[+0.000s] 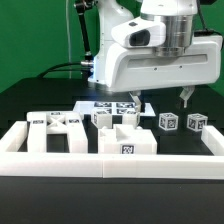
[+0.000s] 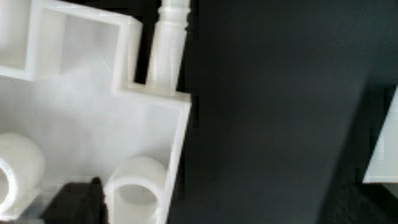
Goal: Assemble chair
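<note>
The chair lies in loose white tagged pieces on the black table. A wide flat piece (image 1: 55, 122) lies at the exterior view's left. Two blocky pieces (image 1: 104, 118) (image 1: 128, 113) stand in the middle and another (image 1: 130, 144) rests against the front rail. Two small cube-like pieces (image 1: 168, 121) (image 1: 197, 121) stand at the right. My gripper (image 1: 163, 100) hangs above the table in front of the cubes, its fingers wide apart with nothing between them. The wrist view shows a flat notched white piece (image 2: 89, 120) with a thin peg (image 2: 169, 40) and a rounded stub (image 2: 143, 195). My fingertips do not show clearly there.
A long low white border rail (image 1: 110, 166) runs along the front and up both sides (image 1: 12, 138). The marker board (image 1: 108, 105) lies on the table below the gripper body. A white edge (image 2: 384, 130) shows at the side of the wrist view.
</note>
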